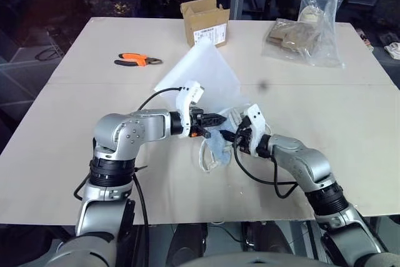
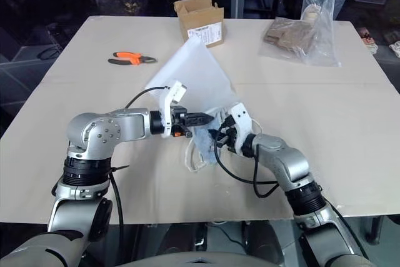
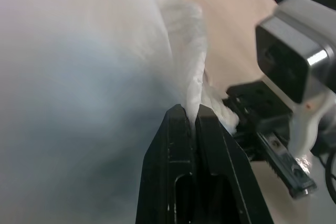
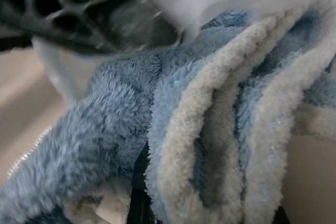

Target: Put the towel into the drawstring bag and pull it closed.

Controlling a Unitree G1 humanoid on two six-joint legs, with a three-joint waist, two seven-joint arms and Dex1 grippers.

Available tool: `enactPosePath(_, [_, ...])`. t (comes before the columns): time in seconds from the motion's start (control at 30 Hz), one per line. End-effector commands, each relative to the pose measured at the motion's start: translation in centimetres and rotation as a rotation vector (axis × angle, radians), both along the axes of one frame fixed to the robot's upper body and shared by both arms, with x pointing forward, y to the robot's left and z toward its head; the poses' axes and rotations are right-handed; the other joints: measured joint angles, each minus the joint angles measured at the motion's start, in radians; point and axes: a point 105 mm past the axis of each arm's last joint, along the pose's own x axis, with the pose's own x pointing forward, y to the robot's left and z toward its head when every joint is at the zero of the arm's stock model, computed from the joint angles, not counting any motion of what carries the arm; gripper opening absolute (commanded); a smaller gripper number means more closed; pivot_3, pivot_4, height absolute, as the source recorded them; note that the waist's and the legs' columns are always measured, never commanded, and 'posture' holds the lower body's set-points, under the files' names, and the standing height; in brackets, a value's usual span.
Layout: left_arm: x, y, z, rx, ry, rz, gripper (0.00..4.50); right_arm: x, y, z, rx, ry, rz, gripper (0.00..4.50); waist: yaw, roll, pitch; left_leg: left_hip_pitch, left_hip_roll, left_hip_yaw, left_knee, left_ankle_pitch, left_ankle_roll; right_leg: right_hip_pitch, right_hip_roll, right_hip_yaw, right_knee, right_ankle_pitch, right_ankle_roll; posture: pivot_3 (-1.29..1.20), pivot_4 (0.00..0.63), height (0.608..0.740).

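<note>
Fluffy light-blue towel (image 4: pixel 173 145) pinched by right gripper (image 1: pixel 232 136); white drawstring bag (image 1: pixel 203 76) clamped by left gripper (image 3: pixel 190 116).

The drawstring bag (image 1: pixel 201 70) is plain semi-sheer white, the towel (image 4: pixel 173 129) fluffy light blue with pale whitish edging, the pliers (image 1: pixel 137 60) at far left orange-and-black handled, the box (image 1: pixel 205 21) brown cardboard with a white label, on a beige table (image 1: pixel 350 123).
</note>
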Motion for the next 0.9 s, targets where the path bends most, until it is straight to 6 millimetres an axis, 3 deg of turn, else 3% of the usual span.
enactPosePath(0.03, [0.5,1.0,0.5,-0.005,-0.029,0.035,0.00,-1.8,-2.4,-3.4,-0.136,0.082,0.010,0.04,0.003,0.000,0.000,0.000,0.000,0.000,0.000,0.000,0.000,0.000,0.000,0.000,0.000,0.000,0.000,0.00,0.150,0.740])
enactPosePath(0.2, [0.3,1.6,0.7,0.022,-0.035,0.035,0.00,-4.4,-3.6,-2.9,-0.131,0.103,0.112,0.04,0.007,-0.001,-0.001,0.000,-0.001,0.000,0.001,0.000,0.000,0.001,-0.002,-0.001,-0.001,0.000,0.000,0.00,0.150,0.740])
enactPosePath(0.3, [-0.3,1.8,1.5,0.051,-0.051,0.015,0.00,-4.8,-3.6,-1.7,-0.096,0.066,0.141,0.04,0.004,-0.002,-0.001,0.000,-0.001,0.000,0.001,0.000,0.000,0.001,-0.002,-0.001,-0.001,0.000,0.000,0.00,0.150,0.740])
enactPosePath(0.4, [-0.8,2.3,2.5,0.036,-0.034,0.012,0.00,-3.8,-2.6,1.9,0.127,0.057,0.109,0.04,0.001,-0.002,0.000,0.001,0.000,-0.001,0.000,0.000,0.000,0.001,-0.001,-0.001,-0.001,0.000,0.000,0.00,0.150,0.740])
enactPosePath(0.47, [-1.0,2.3,3.0,0.033,-0.050,0.003,0.00,-3.2,-2.1,3.1,0.207,0.065,0.099,0.04,-0.001,-0.002,0.000,0.000,0.001,-0.001,0.000,0.000,0.000,0.001,0.000,-0.001,0.000,0.000,0.000,0.00,0.150,0.740])
enactPosePath(0.73, [-2.9,1.6,4.0,-0.006,-0.051,-0.105,0.00,-1.2,0.5,2.8,0.197,0.065,0.130,0.04,0.002,-0.002,0.001,-0.001,0.000,0.000,0.000,0.000,0.000,0.001,-0.001,-0.001,-0.001,0.000,0.000,0.00,0.150,0.740])
enactPosePath(0.9, [-3.9,2.2,3.4,-0.003,0.002,-0.134,0.00,0.0,1.2,3.2,0.283,0.084,0.111,0.04,0.000,-0.002,0.001,-0.001,0.000,0.000,0.000,0.000,0.000,0.000,0.000,-0.001,-0.001,0.000,0.000,0.00,0.150,0.740])
